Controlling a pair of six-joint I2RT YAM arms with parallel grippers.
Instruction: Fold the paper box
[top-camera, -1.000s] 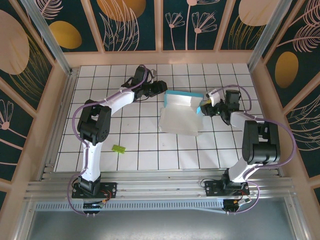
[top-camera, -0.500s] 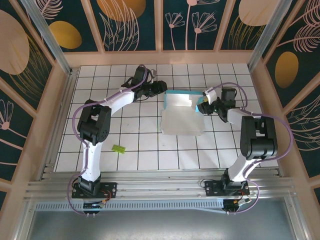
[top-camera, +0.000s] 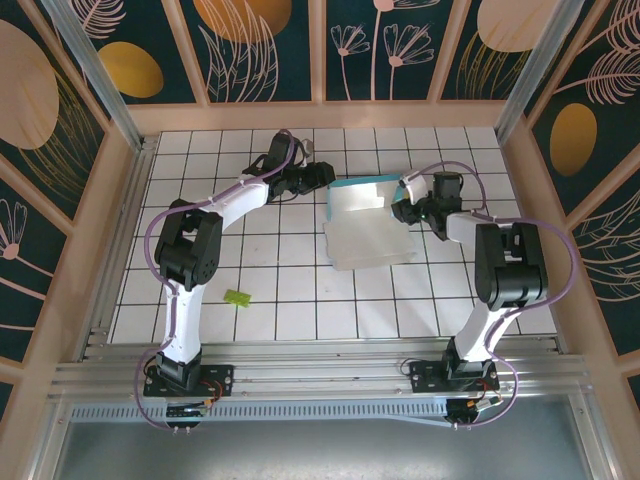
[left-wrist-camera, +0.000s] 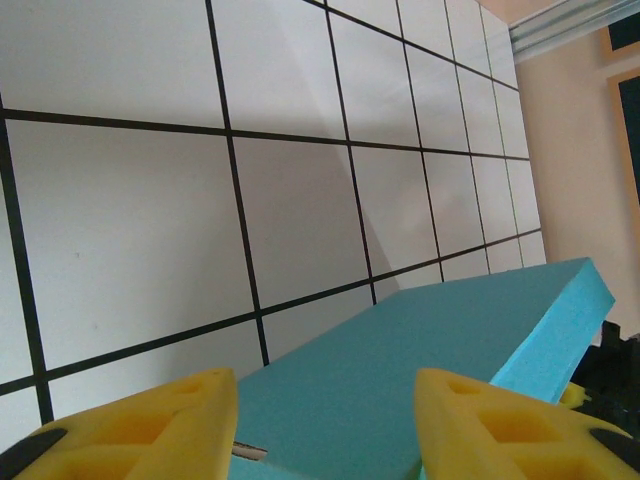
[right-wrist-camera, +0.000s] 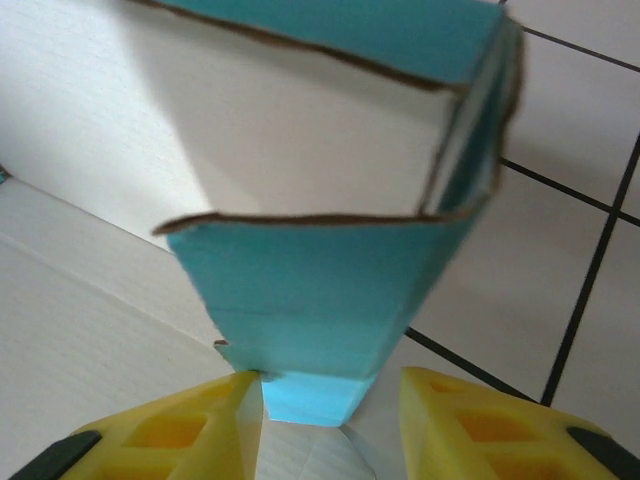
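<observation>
Folding looks partly done, to my eye: the paper box (top-camera: 368, 225) lies on the tiled table (top-camera: 250, 290) with its white inner face up, a broad white panel spreading toward the near side and a turquoise wall raised along the far edge. At the box's right end a turquoise side flap stands up; the right wrist camera shows an open-ended sleeve there, white inside and blue outside, not yet closed. I'd judge that the raised walls have yet to be brought over and pressed flat into one turquoise rectangle, so more than half the work is left. The left gripper (top-camera: 322, 176) sits at the box's far-left corner, its yellow fingers (left-wrist-camera: 150, 420) spread wide and the turquoise outer panel lying between and just beyond them, clamped on nothing. The right gripper (top-camera: 403, 205) is at the box's far-right corner, and its own camera shows the small end tab of the blue flap reaching down between its fingers (right-wrist-camera: 470, 420). Those jaws are parted; the tab seems to brush the left pad with a gap at the other, though the view is blurred and I can't be sure of the contact. A tiny lime-green scrap (top-camera: 237, 297) lies well apart from the box, off its near-left side.
</observation>
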